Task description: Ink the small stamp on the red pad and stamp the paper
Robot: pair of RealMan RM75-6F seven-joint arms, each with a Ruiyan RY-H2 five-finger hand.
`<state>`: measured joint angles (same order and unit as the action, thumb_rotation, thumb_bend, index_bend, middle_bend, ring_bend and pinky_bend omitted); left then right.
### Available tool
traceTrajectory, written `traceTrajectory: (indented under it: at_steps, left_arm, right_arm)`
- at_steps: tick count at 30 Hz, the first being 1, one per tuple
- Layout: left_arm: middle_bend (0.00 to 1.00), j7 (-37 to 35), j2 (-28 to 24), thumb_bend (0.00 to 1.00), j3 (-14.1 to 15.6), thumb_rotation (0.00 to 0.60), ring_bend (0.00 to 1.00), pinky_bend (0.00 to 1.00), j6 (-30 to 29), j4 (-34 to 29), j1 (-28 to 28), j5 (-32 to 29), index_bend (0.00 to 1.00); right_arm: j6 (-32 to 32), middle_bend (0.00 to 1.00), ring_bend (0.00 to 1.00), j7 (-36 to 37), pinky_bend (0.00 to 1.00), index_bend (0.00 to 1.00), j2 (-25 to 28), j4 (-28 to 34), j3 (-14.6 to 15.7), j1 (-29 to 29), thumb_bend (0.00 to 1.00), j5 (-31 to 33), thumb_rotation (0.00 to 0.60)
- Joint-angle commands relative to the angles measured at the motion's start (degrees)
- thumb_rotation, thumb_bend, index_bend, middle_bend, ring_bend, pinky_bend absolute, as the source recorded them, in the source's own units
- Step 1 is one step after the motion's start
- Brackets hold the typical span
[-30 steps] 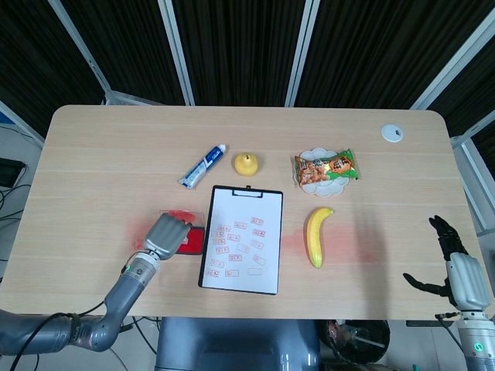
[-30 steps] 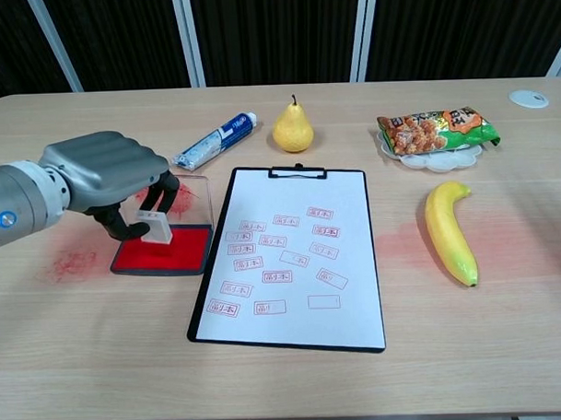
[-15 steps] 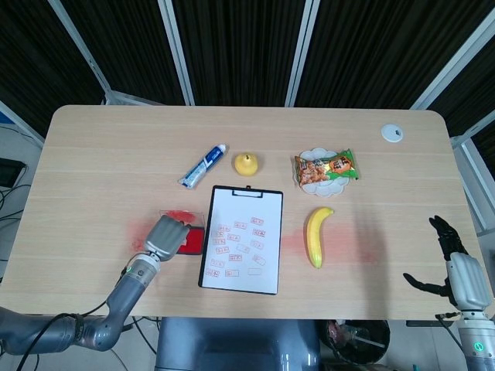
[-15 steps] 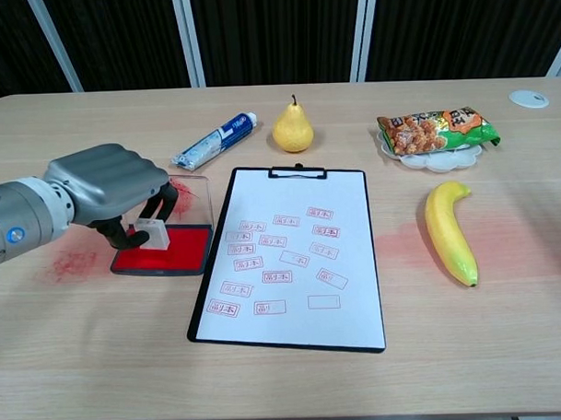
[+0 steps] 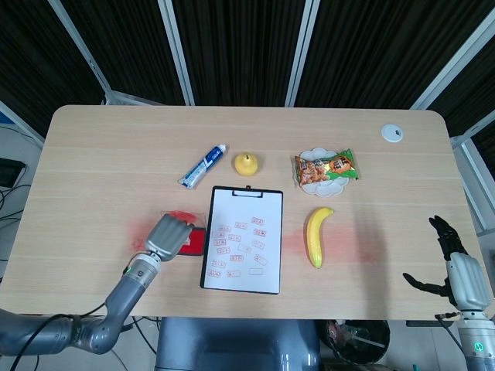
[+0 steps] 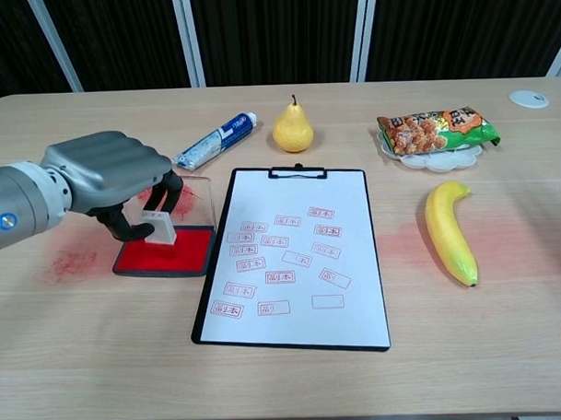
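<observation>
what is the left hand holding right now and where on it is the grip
The left hand holds the small stamp by its upper part, fingers around the top, over the red pad. The right hand holds nothing.

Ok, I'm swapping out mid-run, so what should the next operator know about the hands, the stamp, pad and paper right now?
Left hand: holds the small stamp on the red pad, beside the clipboard.
Right hand: open, at the table's near right edge, holding nothing.
Paper on the clipboard already carries many red stamp marks.
Left to do: lift the stamp, carry it to the paper, press.
</observation>
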<state>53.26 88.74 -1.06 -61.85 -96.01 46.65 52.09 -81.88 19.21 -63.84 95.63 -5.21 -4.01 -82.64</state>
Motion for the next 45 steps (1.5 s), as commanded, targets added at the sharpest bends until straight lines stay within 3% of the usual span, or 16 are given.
traceTrajectory:
  at_steps: [1,8,16,36,45]
  left_arm:
    - [0.72,0.6,-1.9,0.6,-1.1,0.6,0.84,0.97,-1.3,-3.3,0.5,0.7,0.68]
    - [0.72,2.9,-3.8,0.6,-2.9,0.6,0.84,0.97,-3.0,-9.8,2.1,0.8,0.68]
    - [0.73,8.4,0.1,0.6,-3.9,0.6,0.84,0.97,-3.5,-11.8,5.3,-2.6,0.69]
    - [0.73,17.3,14.5,0.6,-6.2,0.6,0.84,0.97,-4.9,-3.6,13.6,-14.2,0.69]
    - [0.74,18.5,17.8,0.6,-6.3,0.6,0.84,0.97,-4.6,-0.6,15.9,-16.4,0.69]
  right_arm:
    - [0.1,0.0,0.0,0.1,0.22,0.0,0.0,0.1,0.0,0.0,0.12,0.1,0.6]
    - [0.4,0.0,0.0,0.6,0.22,0.0,0.2,0.5,-0.2,-0.1,0.12,0.7,0.6]
    - [0.8,0.0,0.0,1.3,0.22,0.0,0.4,0.9,-0.5,-0.1,0.12,1.3,0.6]
    - [2.1,0.0,0.0,3.5,0.22,0.0,1.1,1.5,-0.7,-0.2,0.12,2.0,0.6]
    - [2.5,0.0,0.0,4.2,0.22,0.0,1.3,1.8,-0.8,-0.3,0.12,2.4,0.6]
